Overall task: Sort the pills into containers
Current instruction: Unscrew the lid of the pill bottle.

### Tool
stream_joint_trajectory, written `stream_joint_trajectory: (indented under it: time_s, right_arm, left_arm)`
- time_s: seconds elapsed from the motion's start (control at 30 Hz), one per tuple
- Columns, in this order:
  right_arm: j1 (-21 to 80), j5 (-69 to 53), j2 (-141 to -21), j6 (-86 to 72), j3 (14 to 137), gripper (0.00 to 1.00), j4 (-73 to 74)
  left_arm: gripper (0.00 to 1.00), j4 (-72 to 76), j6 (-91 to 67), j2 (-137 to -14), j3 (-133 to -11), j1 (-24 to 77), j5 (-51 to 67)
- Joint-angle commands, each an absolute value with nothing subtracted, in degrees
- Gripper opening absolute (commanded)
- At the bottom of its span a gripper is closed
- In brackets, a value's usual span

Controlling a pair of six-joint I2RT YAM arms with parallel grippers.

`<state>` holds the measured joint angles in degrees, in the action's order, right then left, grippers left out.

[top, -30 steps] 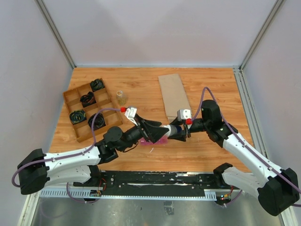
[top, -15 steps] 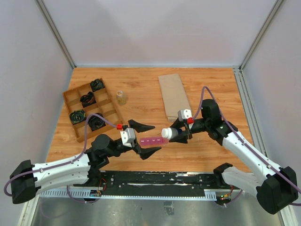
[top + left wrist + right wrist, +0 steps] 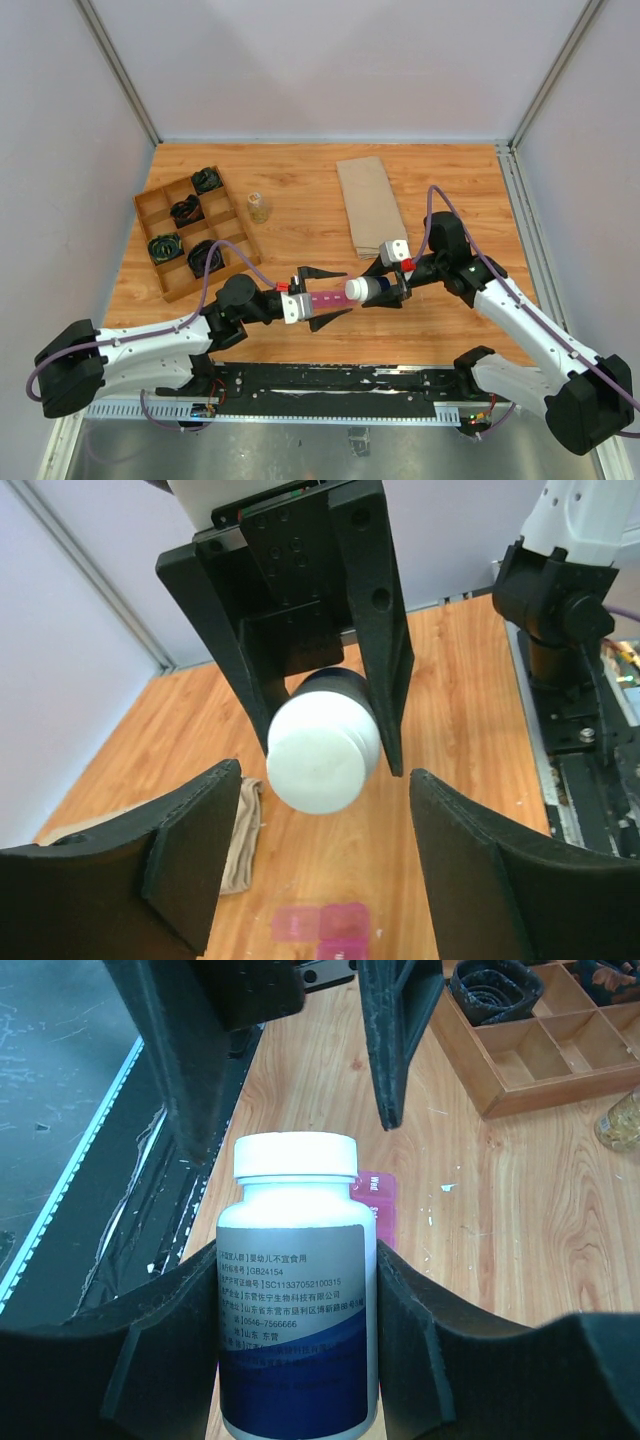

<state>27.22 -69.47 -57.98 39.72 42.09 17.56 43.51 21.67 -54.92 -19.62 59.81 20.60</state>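
1. wrist views differ: the right wrist view shows the right gripper (image 3: 298, 1255) clamped on a white-capped bottle (image 3: 295, 1300), printed label readable. the left wrist view shows only its cap, end-on.
2. left gripper (image 3: 325, 780) is wide open, holding nothing, with the cap just past its tips.
3. containers (image 3: 328, 298) - the pink strip lies at lower centre of the top view, between the left jaws. it is cut off at the bottom of the left wrist view and mostly hidden behind the bottle in the right.
4. table (image 3: 300, 180) has a folded brown cloth on the upper middle - the strip sits near its lower edge.
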Motion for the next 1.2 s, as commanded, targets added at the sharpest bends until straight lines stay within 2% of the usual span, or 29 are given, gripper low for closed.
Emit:
stream_joint_trajectory:
  time_s: [0.0,0.17,0.77,0.83,1.03,1.13,1.17]
  right_arm:
    - [26.2,-70.9,-57.4,42.3,44.1,0.01,19.2]
    - [26.2,-70.9,-57.5,42.3,44.1,0.01,19.3]
    - [26.2,-70.7,-57.7,42.5,43.9,0.01,19.3]
    - [26.2,-70.7,-57.7,42.5,43.9,0.01,19.3]
    - [26.2,-69.8,-57.8,42.5,44.0,0.01,19.4]
    - [26.2,-68.8,-58.0,42.1,44.3,0.01,19.4]
    - [26.1,-68.1,-58.2,41.7,44.6,0.01,19.4]
  left_arm:
    - [0.68,49.6,22.2,-57.6,-22.1,58.8,23.4]
    - [0.64,50.6,21.0,-59.1,-22.2,58.7,22.3]
    - [0.57,49.6,19.7,-61.5,-23.5,58.0,22.7]
    - [0.52,49.5,19.5,-61.9,-23.8,57.9,23.2]
    - [0.17,50.0,17.5,-62.1,-24.0,57.7,24.2]
    - [0.02,51.5,13.3,-62.2,-23.8,57.4,24.3]
    - [0.0,52.4,11.1,-62.4,-23.6,57.3,23.9]
